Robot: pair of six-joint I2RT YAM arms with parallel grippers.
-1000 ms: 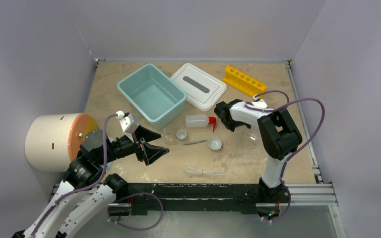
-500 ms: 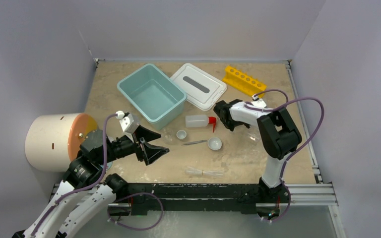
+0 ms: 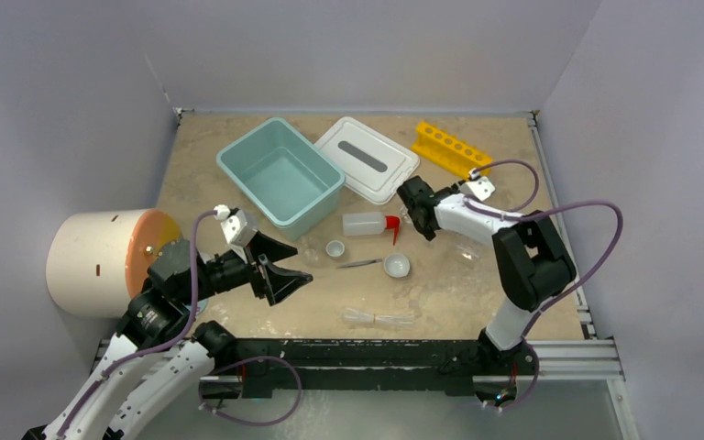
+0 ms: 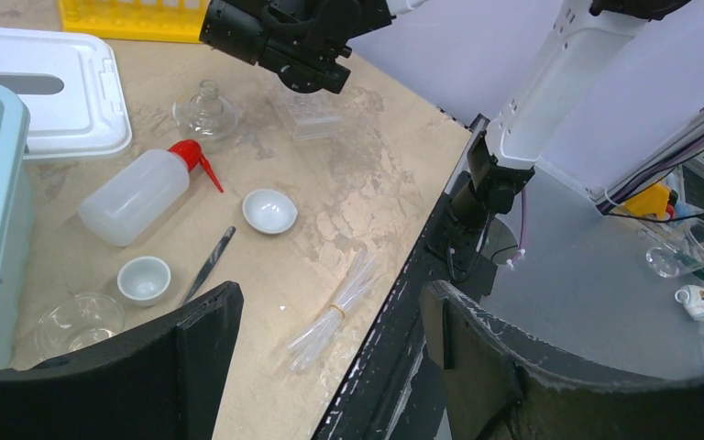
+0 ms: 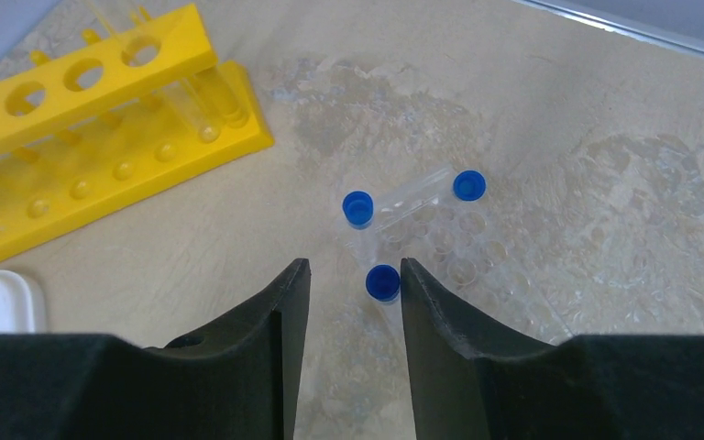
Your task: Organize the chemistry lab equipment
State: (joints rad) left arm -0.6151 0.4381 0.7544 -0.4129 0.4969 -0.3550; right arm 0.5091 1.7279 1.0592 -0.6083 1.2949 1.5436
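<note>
From above, the left gripper (image 3: 301, 263) hangs with jaws wide and empty, well apart from the yellow rack (image 3: 451, 149). The right gripper (image 3: 412, 203) sits between the rack and the squeeze bottle (image 3: 367, 223).

Left wrist: the bottle, white bowls (image 4: 269, 211), tweezers (image 4: 209, 263) and bundled tubes (image 4: 335, 310) lie on the near side of the rack.

Right wrist: the fingers are parted and grip nothing. Blue-capped tubes (image 5: 412, 197) lie near the rack.

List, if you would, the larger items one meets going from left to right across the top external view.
Cream cylinder with orange face → teal tub → white lid → yellow rack. The smaller items in front overlap these in the order, so they are left out.
</note>
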